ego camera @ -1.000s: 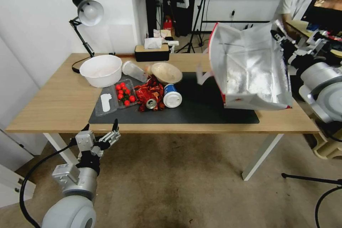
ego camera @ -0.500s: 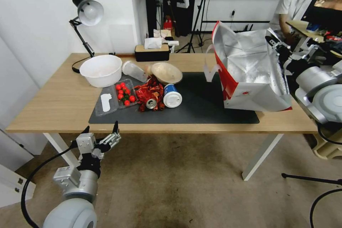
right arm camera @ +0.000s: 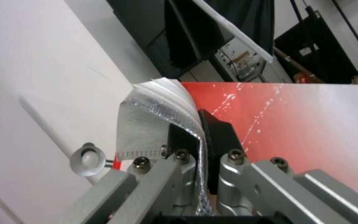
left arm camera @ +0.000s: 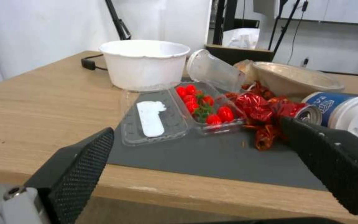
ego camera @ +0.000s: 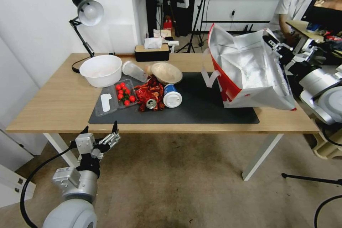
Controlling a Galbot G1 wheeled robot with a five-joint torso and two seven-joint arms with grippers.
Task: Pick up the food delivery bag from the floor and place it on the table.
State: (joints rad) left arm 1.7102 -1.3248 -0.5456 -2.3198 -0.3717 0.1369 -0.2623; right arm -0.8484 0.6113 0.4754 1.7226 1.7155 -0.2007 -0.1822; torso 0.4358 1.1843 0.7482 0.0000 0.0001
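Observation:
The food delivery bag [ego camera: 249, 74] sits tilted on the right end of the table [ego camera: 53, 103], partly over the dark grey mat [ego camera: 199, 108]. Its open mouth faces me, showing silver foil lining, and a white strap handle [ego camera: 210, 76] hangs at its left. My right gripper [ego camera: 275, 45] is shut on the bag's upper right rim. In the right wrist view, the fingers [right arm camera: 218, 133] pinch the foil edge beside the bag's red outside [right arm camera: 295, 118]. My left gripper [ego camera: 101, 131] hangs open below the table's front edge, over the floor [ego camera: 178, 185], with nothing between its fingers [left arm camera: 79, 165].
On the table's left half stand a white bowl [ego camera: 101, 70], a desk lamp [ego camera: 87, 12], a clear tomato box [ego camera: 123, 94], a crumpled red wrapper [ego camera: 148, 92], a can [ego camera: 151, 103], a blue cup [ego camera: 172, 96], a brown bowl [ego camera: 166, 72] and a tissue box [ego camera: 152, 52]. A white table leg [ego camera: 262, 156] stands at the right.
The bag has swung round in my right gripper: its red side now shows and its mouth stands more upright. The right gripper has shifted slightly left. The left arm has stayed still.

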